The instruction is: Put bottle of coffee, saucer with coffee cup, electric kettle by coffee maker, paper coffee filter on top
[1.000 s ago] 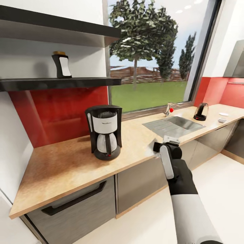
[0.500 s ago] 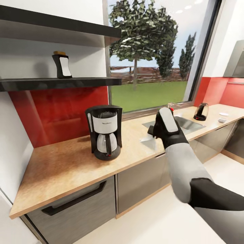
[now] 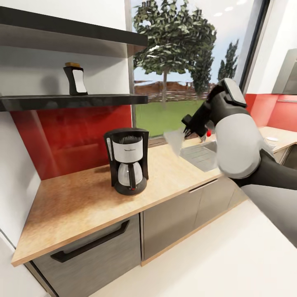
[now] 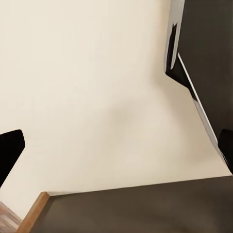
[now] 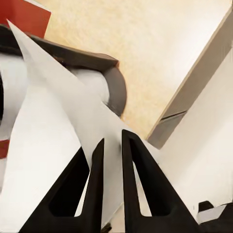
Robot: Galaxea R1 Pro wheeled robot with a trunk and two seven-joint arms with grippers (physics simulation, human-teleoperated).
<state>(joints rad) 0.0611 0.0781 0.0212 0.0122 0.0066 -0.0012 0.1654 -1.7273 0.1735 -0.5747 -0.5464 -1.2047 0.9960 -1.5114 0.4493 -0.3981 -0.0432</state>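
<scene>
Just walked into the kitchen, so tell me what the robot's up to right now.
The right gripper is shut on a paper coffee filter, holding it in the air above the countertop, to the right of the coffee maker. The filter is not yet on the machine. The bottle of coffee stands on the kitchen shelf.

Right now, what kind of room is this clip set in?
A simulated home kitchen, apparently: a wooden countertop carrying a coffee maker, a sink below a large window, and a wall shelf.
</scene>
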